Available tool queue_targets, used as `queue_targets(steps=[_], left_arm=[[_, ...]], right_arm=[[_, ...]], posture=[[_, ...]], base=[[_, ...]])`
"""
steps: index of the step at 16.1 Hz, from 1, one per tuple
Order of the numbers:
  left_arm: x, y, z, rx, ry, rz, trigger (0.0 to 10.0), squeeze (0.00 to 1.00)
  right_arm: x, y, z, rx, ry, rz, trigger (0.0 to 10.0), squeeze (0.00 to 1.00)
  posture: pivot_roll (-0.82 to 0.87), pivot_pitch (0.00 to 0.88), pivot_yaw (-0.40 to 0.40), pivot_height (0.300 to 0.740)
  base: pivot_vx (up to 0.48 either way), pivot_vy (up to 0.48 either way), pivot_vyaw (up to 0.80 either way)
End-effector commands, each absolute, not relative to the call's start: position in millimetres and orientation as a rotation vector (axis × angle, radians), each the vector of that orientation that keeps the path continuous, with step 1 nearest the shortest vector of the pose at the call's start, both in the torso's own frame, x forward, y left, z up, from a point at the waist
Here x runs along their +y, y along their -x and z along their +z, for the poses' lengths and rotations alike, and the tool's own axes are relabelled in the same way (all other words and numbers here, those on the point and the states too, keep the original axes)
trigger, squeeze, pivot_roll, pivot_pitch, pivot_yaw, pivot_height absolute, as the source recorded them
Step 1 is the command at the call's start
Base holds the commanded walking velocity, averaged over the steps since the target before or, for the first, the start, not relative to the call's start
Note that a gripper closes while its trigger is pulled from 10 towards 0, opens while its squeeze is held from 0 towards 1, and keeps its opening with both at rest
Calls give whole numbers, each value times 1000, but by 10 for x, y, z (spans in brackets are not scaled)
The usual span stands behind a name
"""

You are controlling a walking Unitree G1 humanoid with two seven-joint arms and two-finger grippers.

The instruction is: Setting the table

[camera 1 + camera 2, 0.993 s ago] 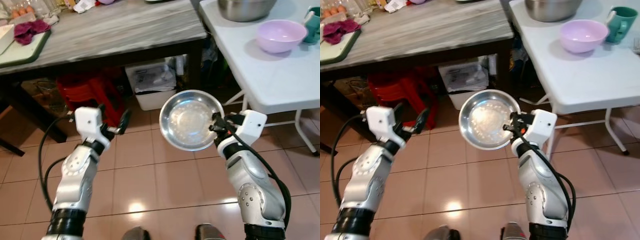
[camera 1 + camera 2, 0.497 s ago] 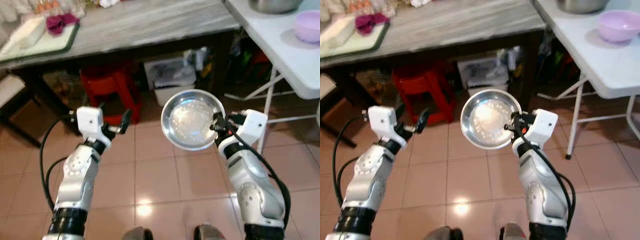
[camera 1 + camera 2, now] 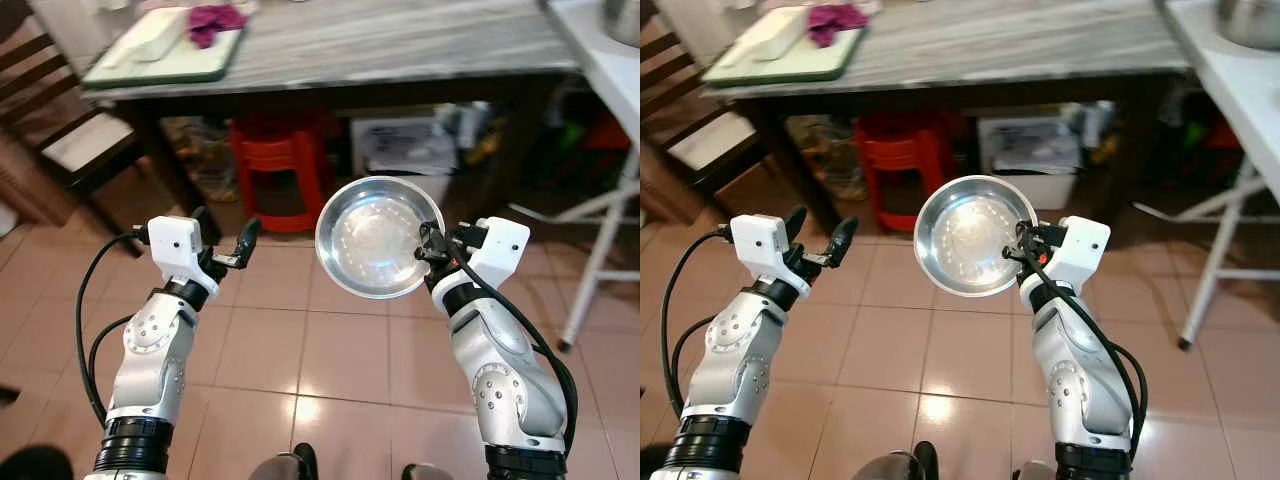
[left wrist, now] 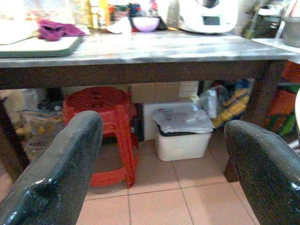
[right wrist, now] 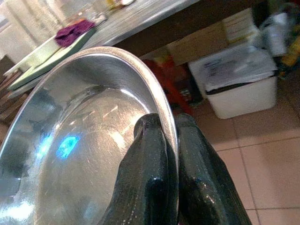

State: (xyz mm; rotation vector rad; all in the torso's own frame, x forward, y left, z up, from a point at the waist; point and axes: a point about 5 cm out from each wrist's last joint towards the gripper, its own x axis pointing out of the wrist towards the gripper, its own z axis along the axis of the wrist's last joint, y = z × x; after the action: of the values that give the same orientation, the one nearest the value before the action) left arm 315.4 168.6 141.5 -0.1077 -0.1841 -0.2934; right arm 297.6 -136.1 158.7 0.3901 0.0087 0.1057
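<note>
A round steel plate (image 3: 379,238) hangs tilted in the air over the tiled floor, its hollow facing me. My right gripper (image 3: 428,244) is shut on its right rim; in the right wrist view the two black fingers (image 5: 154,178) pinch the rim of the steel plate (image 5: 84,140). My left gripper (image 3: 222,238) is raised at the same height to the left, open with nothing between its fingers (image 4: 51,173). Both arms are held out short of the wooden table (image 3: 400,45).
A green tray (image 3: 165,50) holding a purple cloth (image 3: 215,17) lies on the wooden table. Under it stand a red stool (image 3: 285,165) and a white bin (image 3: 405,155). A chair (image 3: 60,140) is at the left, a white folding table's leg (image 3: 600,250) at the right.
The whole view has swung left: the white table with the purple bowl has slid out at the right and a chair has come in at the left. Both grippers keep their pose.
</note>
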Motion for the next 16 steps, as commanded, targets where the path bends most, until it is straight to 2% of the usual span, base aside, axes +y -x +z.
queue_targets(steps=[1,9,12,16], left_arm=[[1717,-3154,1396,-179,104,-290,10000,0],[1668,-3137,1380,-180,111,-306,10000,0],[1659,-3134,1377,-178,111,-310,10000,0],[1629,-3131,1363,-173,114,-321,10000,0]], right_arm=[[-1303,-2984,1626,-6,-399,127,10000,0],[-1302,-3001,1639,-13,-404,120,10000,0],[-1309,-2999,1636,-10,-406,116,10000,0],[-1303,-2994,1628,-8,-412,115,10000,0]], posture=[[-106,163,132,740],[-102,162,129,740],[-102,166,132,740],[-105,170,134,740]], base=[[296,0,0],[311,0,0],[320,0,-465],[319,0,0]])
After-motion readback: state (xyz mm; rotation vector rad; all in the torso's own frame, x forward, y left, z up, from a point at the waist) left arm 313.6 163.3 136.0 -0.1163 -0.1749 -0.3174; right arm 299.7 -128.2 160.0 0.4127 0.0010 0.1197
